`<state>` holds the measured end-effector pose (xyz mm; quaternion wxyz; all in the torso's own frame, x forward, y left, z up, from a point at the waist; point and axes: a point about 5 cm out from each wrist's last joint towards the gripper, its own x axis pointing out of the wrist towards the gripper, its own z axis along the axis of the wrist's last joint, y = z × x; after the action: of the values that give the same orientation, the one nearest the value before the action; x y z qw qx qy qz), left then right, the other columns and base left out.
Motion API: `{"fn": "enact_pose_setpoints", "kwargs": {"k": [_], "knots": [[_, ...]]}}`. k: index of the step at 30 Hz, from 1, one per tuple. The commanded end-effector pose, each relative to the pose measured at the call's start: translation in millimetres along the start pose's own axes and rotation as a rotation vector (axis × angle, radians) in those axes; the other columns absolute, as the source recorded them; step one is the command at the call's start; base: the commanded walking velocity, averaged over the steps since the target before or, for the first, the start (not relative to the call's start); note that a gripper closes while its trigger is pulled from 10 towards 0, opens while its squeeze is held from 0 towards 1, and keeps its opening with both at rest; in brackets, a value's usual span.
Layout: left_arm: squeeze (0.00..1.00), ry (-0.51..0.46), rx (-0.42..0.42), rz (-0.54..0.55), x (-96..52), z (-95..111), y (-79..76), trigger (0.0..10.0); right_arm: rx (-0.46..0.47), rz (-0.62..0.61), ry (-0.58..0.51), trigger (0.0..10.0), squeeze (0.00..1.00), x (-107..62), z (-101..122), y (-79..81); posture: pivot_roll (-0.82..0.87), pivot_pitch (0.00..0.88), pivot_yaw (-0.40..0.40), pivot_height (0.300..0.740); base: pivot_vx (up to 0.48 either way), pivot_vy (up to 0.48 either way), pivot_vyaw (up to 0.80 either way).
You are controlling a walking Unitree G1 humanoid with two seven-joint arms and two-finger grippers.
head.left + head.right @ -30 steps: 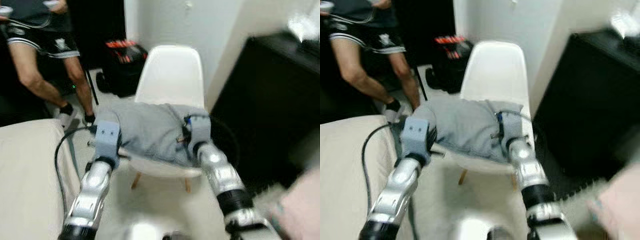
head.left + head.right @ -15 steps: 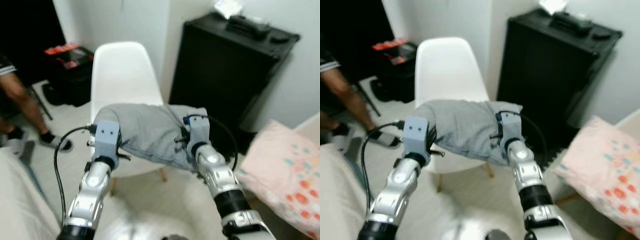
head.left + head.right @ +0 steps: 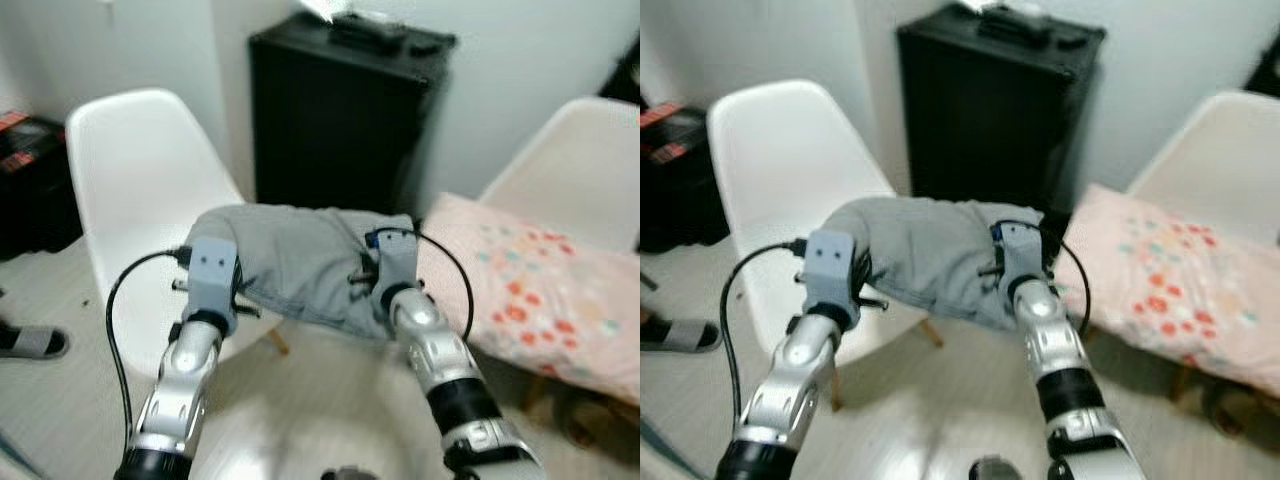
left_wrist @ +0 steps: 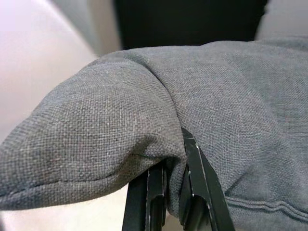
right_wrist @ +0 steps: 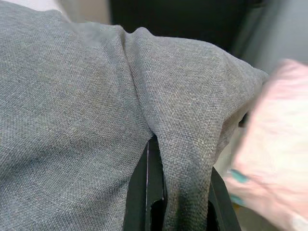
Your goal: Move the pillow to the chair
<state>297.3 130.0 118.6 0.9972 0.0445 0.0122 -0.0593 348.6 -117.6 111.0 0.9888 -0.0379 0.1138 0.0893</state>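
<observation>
- Left eye view: the soft grey woven-fabric pillow (image 3: 300, 262) is held aloft at the centre of the frame, between the left tool (image 3: 213, 262) and the right tool (image 3: 392, 258). Its long axis runs side to side, roughly level, with one end at each tool. The moulded white plastic chair (image 3: 140, 180), which half a second ago stood at upper centre behind the pillow, now sits at the left of the frame, and a tall black cabinet (image 3: 345, 115) fills the upper middle. The whole picture has shifted, so the camera is judged to have turned right; the pillow has kept its place between the arms. A second white chair (image 3: 575, 160) carrying a pink flowered cushion (image 3: 530, 300) has come into sight at the right. The pillow is thus judged to be carried away from the first chair, possibly toward the second.
- Right eye view: the same layout is shown; a dark sandal (image 3: 675, 335) lies on the floor at the lower left edge.
- Left wrist view: the black fingers (image 4: 195, 192) are seen pinching a fold at the pillow's end.
- Right wrist view: the black fingers (image 5: 149, 192) are likewise clamped on a gathered fold of the grey cloth, with the pink cushion just beyond.
</observation>
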Motion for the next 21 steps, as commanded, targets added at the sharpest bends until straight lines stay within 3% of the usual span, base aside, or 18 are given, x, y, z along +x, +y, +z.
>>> {"fn": "enact_pose_setpoints", "kwargs": {"k": [1, 21], "knots": [[0.0, -0.019, -0.012, -0.047, 1.5, 4, -11.2, 10.0, 0.015, 0.032, -0.05, 10.0, 0.0, 0.6, 12, 8.4, -0.03, 0.116, -0.031, 0.74, 0.0, 0.0, -0.8], [0.0, -0.037, -0.008, -0.04, 9.1, 13, -7.7, 10.0, 0.017, 0.029, -0.064, 10.0, 0.0, 1.1, 17, 11.5, -0.04, 0.162, -0.026, 0.74, 0.0, 0.0, -0.8]]}}
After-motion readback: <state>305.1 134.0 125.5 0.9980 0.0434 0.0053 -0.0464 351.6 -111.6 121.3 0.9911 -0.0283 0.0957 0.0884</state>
